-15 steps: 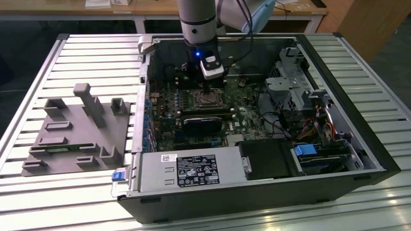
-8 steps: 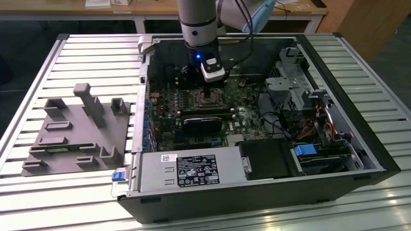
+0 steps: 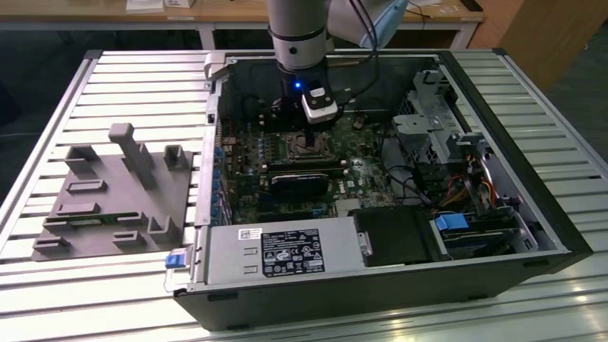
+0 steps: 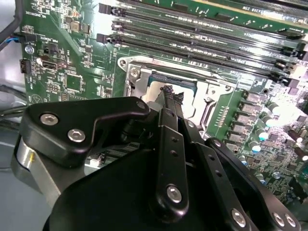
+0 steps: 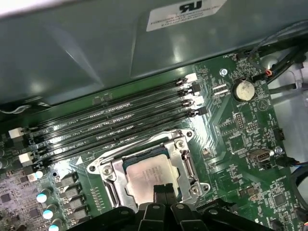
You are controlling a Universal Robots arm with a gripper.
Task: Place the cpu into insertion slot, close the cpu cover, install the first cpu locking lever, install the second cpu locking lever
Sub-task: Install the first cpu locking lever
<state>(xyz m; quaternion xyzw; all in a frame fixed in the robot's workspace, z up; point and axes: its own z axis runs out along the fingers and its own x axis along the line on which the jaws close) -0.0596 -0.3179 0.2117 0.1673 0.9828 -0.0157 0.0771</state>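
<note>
The cpu [image 5: 148, 174], a dull silver square chip, lies in the insertion slot [image 3: 302, 147] on the green motherboard. The cpu cover [image 5: 111, 169], a thin silver frame, lies flat around the chip's edge. In both wrist views my gripper [image 5: 161, 191] hangs just above the chip, near one edge of it, with its two thin black fingers pressed together and nothing between them. The second wrist view shows the fingertips [image 4: 169, 92] over the chip [image 4: 156, 88] and the frame [image 4: 136, 73]. From the exterior view, the gripper [image 3: 297, 130] stands upright inside the open computer case, over the slot.
Long black memory slots [image 5: 120, 126] run beside the socket. A power supply [image 3: 280, 251] fills the case's near side. A drive cage and cables [image 3: 446, 149] sit toward the exterior view's right. A grey fixture block [image 3: 119, 192] lies on the slatted table at the left.
</note>
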